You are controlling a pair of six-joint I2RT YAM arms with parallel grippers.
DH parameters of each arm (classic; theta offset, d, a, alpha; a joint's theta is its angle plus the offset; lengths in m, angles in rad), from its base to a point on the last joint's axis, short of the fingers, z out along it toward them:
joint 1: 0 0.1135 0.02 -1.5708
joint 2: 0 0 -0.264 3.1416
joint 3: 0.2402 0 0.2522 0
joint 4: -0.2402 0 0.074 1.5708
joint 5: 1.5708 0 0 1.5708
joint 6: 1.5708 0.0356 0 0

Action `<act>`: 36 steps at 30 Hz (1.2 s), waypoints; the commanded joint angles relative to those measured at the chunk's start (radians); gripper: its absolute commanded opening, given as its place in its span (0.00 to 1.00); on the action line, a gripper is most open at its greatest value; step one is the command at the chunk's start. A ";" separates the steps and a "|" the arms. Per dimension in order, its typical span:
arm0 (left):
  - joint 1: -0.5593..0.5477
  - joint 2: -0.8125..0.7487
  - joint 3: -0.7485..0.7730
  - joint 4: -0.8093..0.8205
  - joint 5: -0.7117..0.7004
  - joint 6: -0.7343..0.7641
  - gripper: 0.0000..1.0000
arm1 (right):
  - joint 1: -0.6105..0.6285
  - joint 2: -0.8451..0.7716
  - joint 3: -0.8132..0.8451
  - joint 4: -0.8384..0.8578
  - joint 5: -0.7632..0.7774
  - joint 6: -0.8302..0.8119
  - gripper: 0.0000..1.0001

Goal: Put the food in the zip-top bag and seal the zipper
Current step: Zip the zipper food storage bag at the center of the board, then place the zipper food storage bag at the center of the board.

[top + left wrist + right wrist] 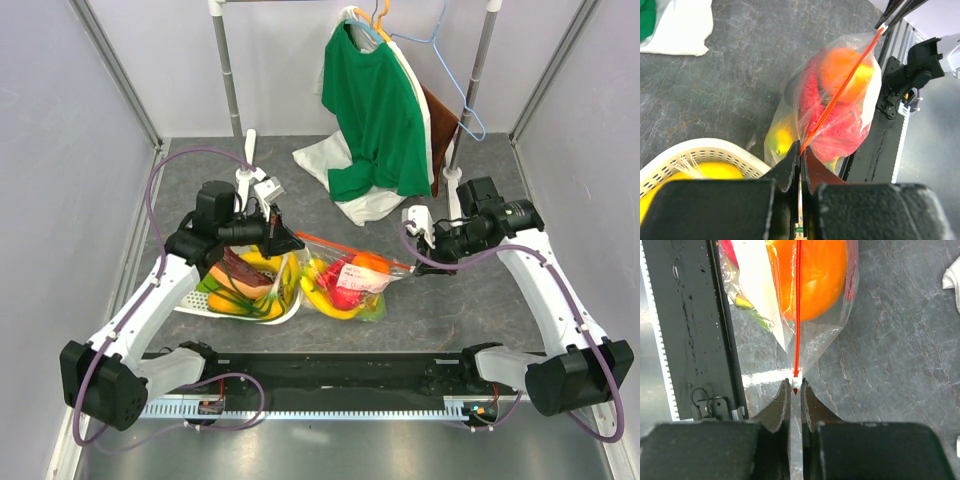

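I'm pinching the zipper (338, 245) at both ends, left pincer (801, 157) and right pincer (795, 386) clamped tight. The zip-top bag (350, 288) is hanging, apparently touching down, toward the near edge of the worktop (470, 310), holding fruit.

Grey mottled tabletop (500, 300), pale lilac walls (60, 120), metal clothes rack (228, 70) with a hanging green shirt (375, 110)
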 commanded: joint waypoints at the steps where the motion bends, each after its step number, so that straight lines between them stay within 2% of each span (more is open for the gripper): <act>1: 0.027 0.009 0.071 0.044 0.048 0.053 0.02 | -0.014 -0.022 0.013 -0.154 0.045 -0.065 0.16; 2: 0.022 0.012 0.075 0.044 0.073 0.057 0.02 | -0.016 -0.019 0.028 -0.157 0.035 -0.060 0.42; 3: 0.019 0.015 0.080 0.042 0.094 0.060 0.02 | -0.014 -0.008 0.047 -0.163 0.003 -0.042 0.53; 5: 0.005 0.031 0.097 0.042 0.134 0.074 0.02 | -0.014 0.004 0.110 -0.163 -0.038 -0.016 0.68; 7: -0.012 0.040 0.112 0.030 0.156 0.100 0.02 | -0.016 0.024 0.172 -0.131 -0.093 0.054 0.75; 13: -0.139 0.084 0.154 -0.036 0.148 0.206 0.02 | -0.005 0.047 0.239 0.097 -0.169 0.297 0.79; 15: -0.163 0.106 0.178 -0.050 0.147 0.226 0.02 | 0.039 0.037 0.226 0.215 -0.132 0.376 0.80; 23: -0.226 0.172 0.298 -0.160 0.193 0.355 0.02 | 0.227 0.003 0.128 0.398 0.023 0.421 0.76; 31: -0.265 0.190 0.344 -0.225 0.240 0.447 0.02 | 0.239 0.041 0.128 0.398 0.022 0.399 0.73; 36: -0.271 0.186 0.351 -0.239 0.291 0.485 0.02 | 0.241 0.027 0.068 0.377 0.009 0.285 0.72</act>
